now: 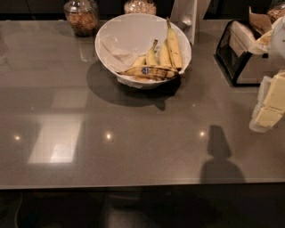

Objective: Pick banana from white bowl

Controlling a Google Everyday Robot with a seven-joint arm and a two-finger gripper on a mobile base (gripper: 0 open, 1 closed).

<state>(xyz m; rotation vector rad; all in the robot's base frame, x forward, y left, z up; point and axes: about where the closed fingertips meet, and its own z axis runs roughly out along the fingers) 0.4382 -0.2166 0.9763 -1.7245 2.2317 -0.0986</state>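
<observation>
The white bowl (pixel 133 31) stands at the back middle of the grey counter, tilted towards me. The overripe banana (pixel 149 71), streaked dark brown with a small blue sticker, lies across the bowl's near side. Cleaner yellow bananas (pixel 171 46) lean up behind it, and a crumpled white paper (pixel 116 53) lies in the bowl's left half. My gripper (pixel 269 107), with cream-coloured parts, is at the right edge of the view above the counter. It is well to the right of the bowl and lower in the view, and it touches nothing.
Two glass jars (pixel 81 15) (pixel 140 6) stand at the back behind the bowl. A white upright object (pixel 191 18) is just right of the bowl. A black wire holder (pixel 238 55) with white items sits at the right. The counter's front edge (pixel 133 186) runs across the bottom.
</observation>
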